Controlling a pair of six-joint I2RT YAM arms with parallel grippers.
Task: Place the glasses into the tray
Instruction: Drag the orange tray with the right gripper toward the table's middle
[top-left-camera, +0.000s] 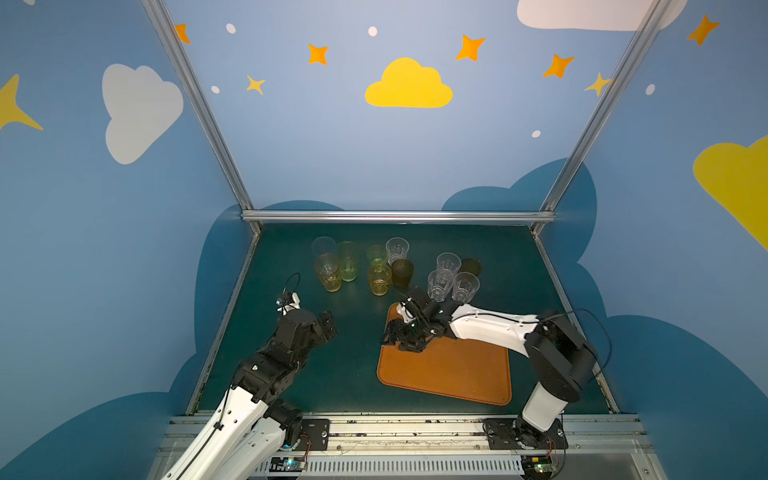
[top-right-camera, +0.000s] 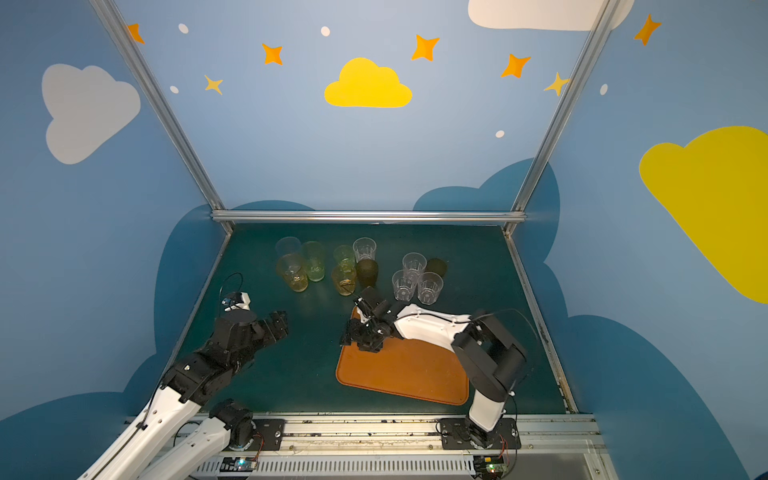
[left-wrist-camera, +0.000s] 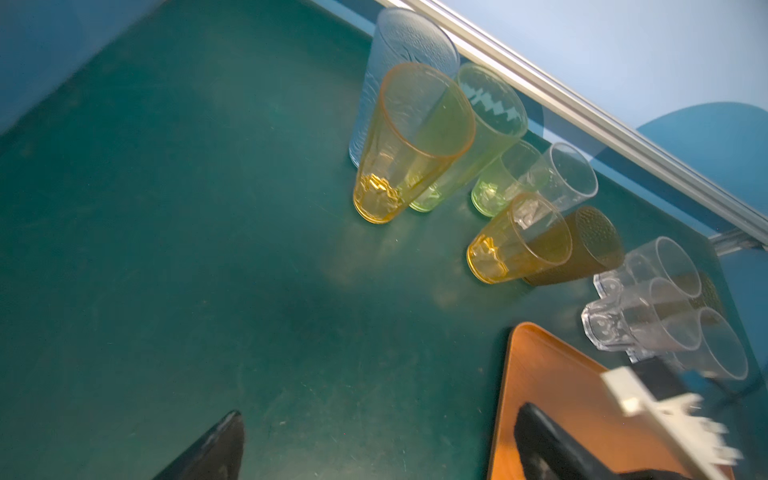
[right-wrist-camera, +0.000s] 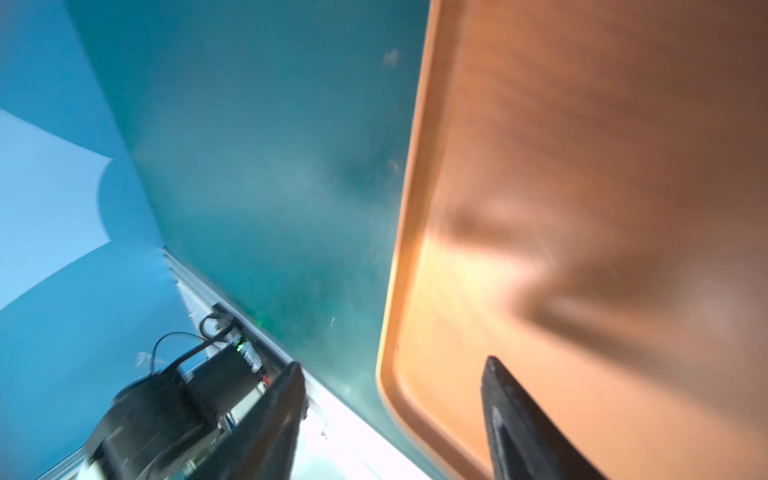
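Observation:
The glasses stand upright on the green mat in three clusters along the far side. At the left are tall ones, a yellow one (top-left-camera: 328, 272) among them. In the middle stand an amber one (top-left-camera: 379, 280) and a dark brown one (top-left-camera: 402, 272). At the right are clear faceted ones (top-left-camera: 439, 284). The orange-brown tray (top-left-camera: 457, 374) lies near right with nothing in it. My right gripper (top-left-camera: 395, 338) (right-wrist-camera: 395, 415) hangs open over the tray's far left corner and holds nothing. Left of the tray, my left gripper (top-left-camera: 328, 326) (left-wrist-camera: 380, 446) is wide open over bare mat.
Blue walls and an aluminium rail (top-left-camera: 399, 216) close off the far edge just behind the glasses. A metal rail (top-left-camera: 399, 428) with both arm bases runs along the near edge. Bare green mat (top-left-camera: 345, 365) lies between the left gripper and the tray.

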